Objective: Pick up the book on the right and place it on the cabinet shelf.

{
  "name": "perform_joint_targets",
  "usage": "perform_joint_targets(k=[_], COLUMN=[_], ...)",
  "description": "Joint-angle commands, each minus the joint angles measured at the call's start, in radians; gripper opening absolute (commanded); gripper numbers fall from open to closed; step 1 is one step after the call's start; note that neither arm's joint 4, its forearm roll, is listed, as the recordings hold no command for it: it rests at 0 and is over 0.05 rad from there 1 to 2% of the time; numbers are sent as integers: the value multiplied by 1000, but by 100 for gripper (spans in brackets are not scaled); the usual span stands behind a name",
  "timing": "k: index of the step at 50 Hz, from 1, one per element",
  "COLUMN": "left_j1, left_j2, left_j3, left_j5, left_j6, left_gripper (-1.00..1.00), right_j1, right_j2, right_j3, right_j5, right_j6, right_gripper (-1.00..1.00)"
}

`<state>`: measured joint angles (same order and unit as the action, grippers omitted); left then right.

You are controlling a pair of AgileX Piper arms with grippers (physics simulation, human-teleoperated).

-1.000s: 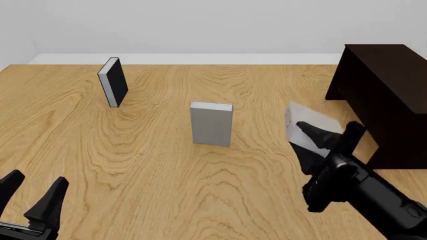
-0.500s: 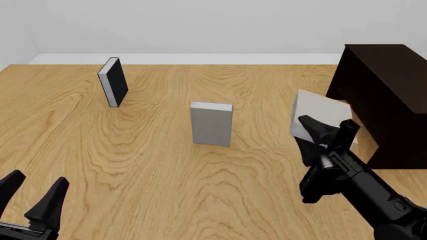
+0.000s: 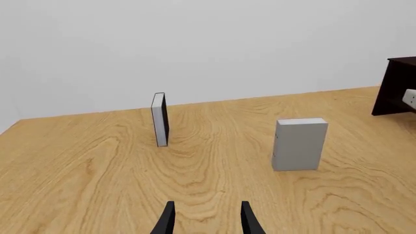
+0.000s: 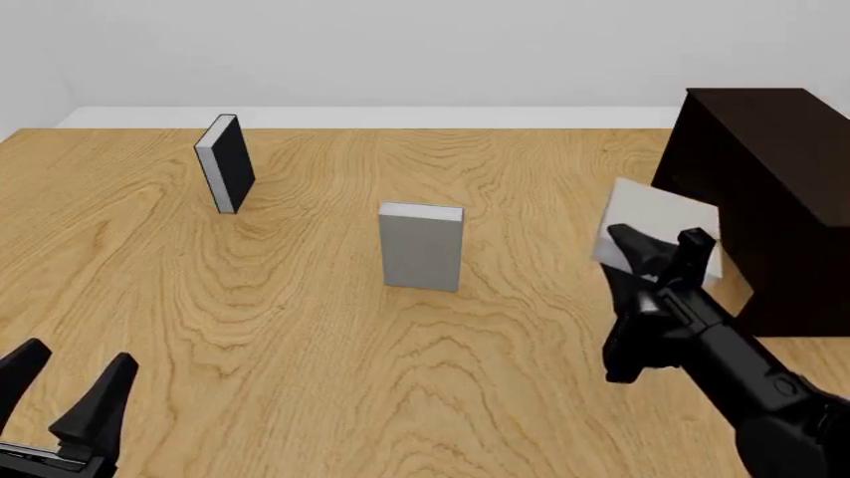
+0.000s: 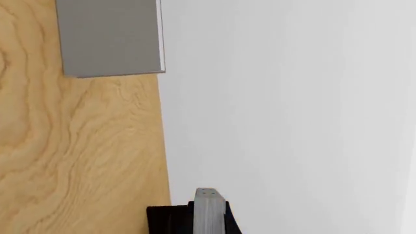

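Note:
The light-grey book (image 4: 664, 221) hangs tilted above the table, pinched by my right gripper (image 4: 654, 245), which is shut on it. It sits just left of the big, almost black cabinet (image 4: 770, 179); the inside of the cabinet shelf does not show. In the right wrist view the book's edge (image 5: 208, 207) stands between the fingers. A sliver of the book (image 3: 409, 97) and the cabinet (image 3: 396, 83) also show in the left wrist view. My left gripper (image 4: 67, 383) (image 3: 206, 222) is open and holds nothing, low at the near left.
Another grey book (image 4: 421, 246) (image 3: 299, 144) (image 5: 110, 36) stands upright mid-table. A black-covered book (image 4: 226, 162) (image 3: 160, 119) stands upright at the far left. The wooden table (image 4: 266, 319) ends at a white wall behind.
My right gripper has carried the grey book upward and to the right, closer to the cabinet. The left arm and the other two books have not moved.

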<state>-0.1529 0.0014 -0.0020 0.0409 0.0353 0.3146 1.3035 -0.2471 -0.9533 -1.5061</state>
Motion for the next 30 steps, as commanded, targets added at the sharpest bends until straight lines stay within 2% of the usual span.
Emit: perform_joint_targets(k=[1,6,8,11,21,30], left_j1=[2,2,3,2,-1,-2], left_j2=[0,0,0,0,0,0], left_j3=[0,0,0,0,0,0], left_j5=[0,0,0,-1,0,0], left_j6=[-4,-5,-5,-4,-2,-2], left_gripper=[100,100,100,100,100,100], right_j1=[-45,-53,-59,-71,-91,-122], right_j2=[45,30,63,61,98,125], right_j3=[-22,-40,-30,-38,-19,-39], right_j5=[-30,9,-27,-13,-51,-36], right_j6=[-21,2,-31,-12,-28,-29], right_gripper=[-100,-100,-100,-100,-100,-100])
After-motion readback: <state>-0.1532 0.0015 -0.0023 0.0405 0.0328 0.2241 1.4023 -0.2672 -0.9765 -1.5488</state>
